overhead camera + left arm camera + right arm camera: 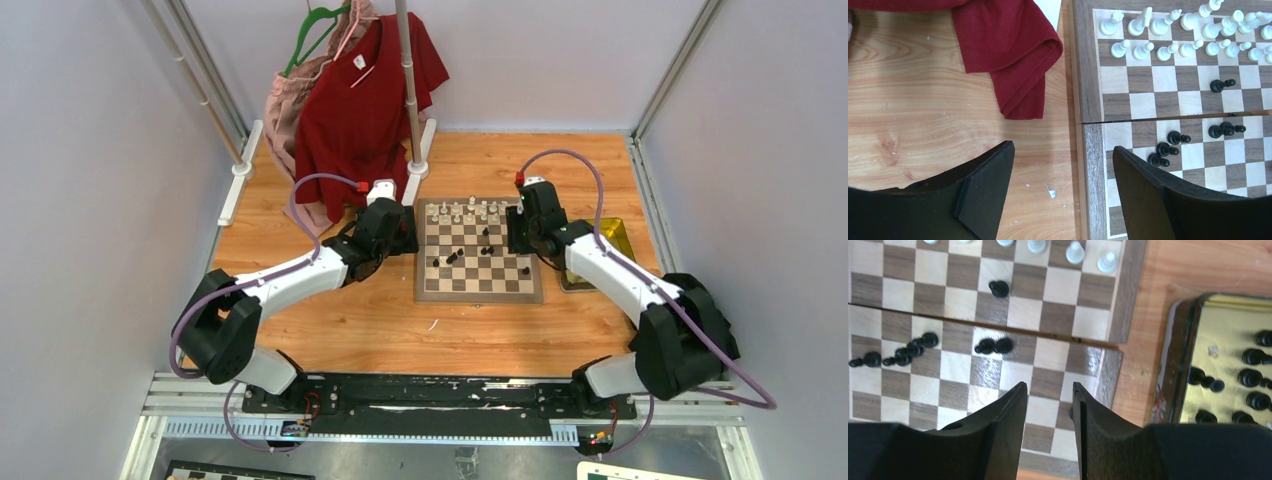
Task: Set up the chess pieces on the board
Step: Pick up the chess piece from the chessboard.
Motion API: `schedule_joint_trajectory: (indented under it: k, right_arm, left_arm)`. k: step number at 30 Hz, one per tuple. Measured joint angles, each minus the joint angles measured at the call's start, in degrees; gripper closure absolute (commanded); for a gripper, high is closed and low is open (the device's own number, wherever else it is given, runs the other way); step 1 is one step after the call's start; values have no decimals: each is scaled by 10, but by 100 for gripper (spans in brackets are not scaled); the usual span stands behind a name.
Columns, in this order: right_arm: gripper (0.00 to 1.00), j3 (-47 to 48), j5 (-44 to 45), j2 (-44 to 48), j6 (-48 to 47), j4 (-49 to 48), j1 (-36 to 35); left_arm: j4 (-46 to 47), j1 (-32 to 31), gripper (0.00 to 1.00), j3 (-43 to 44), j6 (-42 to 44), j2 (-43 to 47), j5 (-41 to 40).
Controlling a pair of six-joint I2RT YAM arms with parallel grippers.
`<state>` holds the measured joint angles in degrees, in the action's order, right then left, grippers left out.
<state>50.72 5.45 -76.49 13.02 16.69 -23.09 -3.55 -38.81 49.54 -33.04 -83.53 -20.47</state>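
The board (478, 290) lies mid-table. White chess pieces (465, 212) stand in two rows along its far side, also in the left wrist view (1188, 30). A few black pieces stand scattered mid-board (452, 257) (1168, 149) (995, 346). Several more black pieces (1253, 357) lie in the gold tray (1220, 320). My left gripper (405, 232) (1063, 148) is wide open and empty, straddling the board's left border. My right gripper (515, 232) (1048, 386) is open with a narrow gap, empty, above the board's right side.
A red shirt (365, 100) and a pink cloth (290, 100) hang on a rack (410, 90) at the back left. The shirt's hem (1013, 45) lies on the table beside the board. The gold tray (612, 240) sits right of the board.
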Motion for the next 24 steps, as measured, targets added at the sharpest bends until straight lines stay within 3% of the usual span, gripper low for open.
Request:
schedule_joint_trajectory:
  k: [14, 24]
  right_arm:
    - [58, 167, -37, -202, -11, -19, -7]
    - [58, 208, -41, -261, -19, -23, -17]
  left_arm:
    - [0, 0, 22, 14, 0, -17, -8]
    - [0, 0, 22, 16, 0, -24, -8]
